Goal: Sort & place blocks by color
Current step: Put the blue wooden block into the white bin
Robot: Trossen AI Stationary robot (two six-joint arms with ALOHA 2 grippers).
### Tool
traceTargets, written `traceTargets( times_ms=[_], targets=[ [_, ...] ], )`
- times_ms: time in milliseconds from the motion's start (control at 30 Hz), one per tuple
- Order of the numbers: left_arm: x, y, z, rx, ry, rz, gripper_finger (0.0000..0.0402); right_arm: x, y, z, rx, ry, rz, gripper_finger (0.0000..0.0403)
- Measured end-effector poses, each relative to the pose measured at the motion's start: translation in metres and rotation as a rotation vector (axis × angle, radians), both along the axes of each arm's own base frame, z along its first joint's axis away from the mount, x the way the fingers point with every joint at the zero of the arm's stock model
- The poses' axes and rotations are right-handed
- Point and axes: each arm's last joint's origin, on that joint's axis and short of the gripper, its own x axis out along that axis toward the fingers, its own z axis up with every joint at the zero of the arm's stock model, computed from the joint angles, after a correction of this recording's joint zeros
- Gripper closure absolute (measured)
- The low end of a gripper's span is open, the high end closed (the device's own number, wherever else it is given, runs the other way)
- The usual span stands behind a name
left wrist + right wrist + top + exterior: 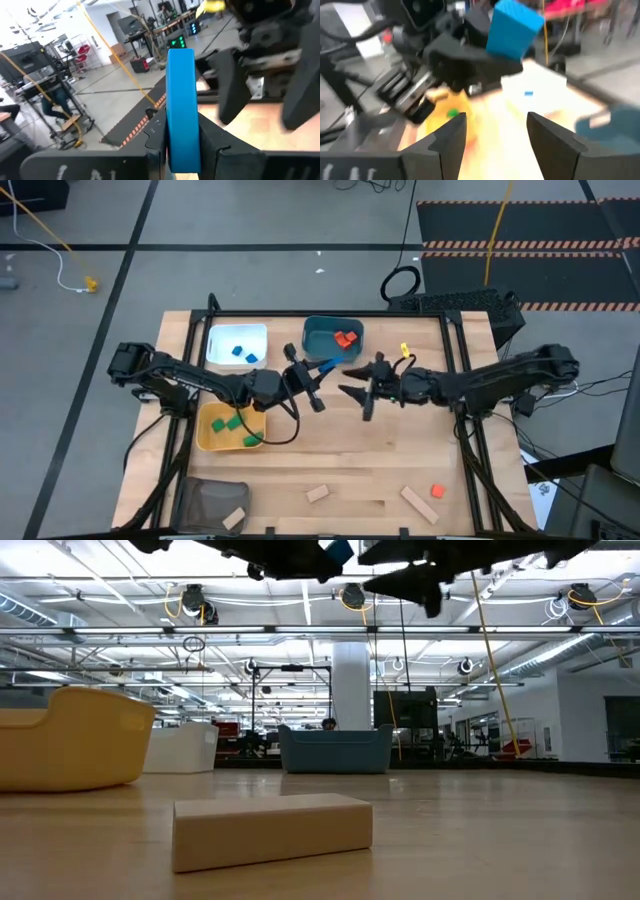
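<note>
My left gripper [317, 371] is above the table's middle, shut on a blue block [323, 366], which also shows in the left wrist view [181, 95] and high up in the low view [338, 552]. My right gripper [350, 380] faces it from the right, open and holding nothing, with its fingers apart in its own view [495, 132]. Blue blocks lie in the white tray [237, 345], red ones in the teal tray [322, 340], and green ones in the yellow tray [215, 430]. A red block [437, 491] and two tan blocks [318, 493] [420, 503] rest flat on the table near its front edge. My left gripper pinches the blue block by its two broad faces at the lower end [182, 150], one finger [157, 135] on each side. The fingers come in about level, pointing toward the table's right. The block is lifted clear, high above the table, and sticks out past the fingertips.
A dark mesh container [212, 505] with a tan block in it sits at the front left corner. The trays line the far and left side. Bare wood lies between the grippers and the front blocks. One tan block [270, 830] lies close before the low camera.
</note>
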Motion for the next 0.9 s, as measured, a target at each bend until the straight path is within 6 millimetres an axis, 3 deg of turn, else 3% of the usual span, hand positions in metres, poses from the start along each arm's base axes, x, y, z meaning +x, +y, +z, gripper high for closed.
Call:
traceTargets(
  times_ms=[267,467,667,900],
  targets=[
    [-0.006,0.005,-0.002,0.022,0.077,0.119,0.0343,-0.038,0.001,0.001,0.245,0.21,0.072,0.0207],
    [-0.028,0.016,0.001,-0.018,0.203,0.255,0.0343,-0.05,0.009,-0.008,0.405,0.363,0.147,0.021],
    [-0.077,0.044,0.015,-0.196,0.268,0.427,0.0343,-0.057,0.022,-0.021,0.46,0.504,0.138,0.0211],
    [-0.14,0.074,0.02,-0.459,0.34,0.613,0.0337,-0.056,0.033,-0.026,0.494,0.536,0.156,0.0211]
  ],
)
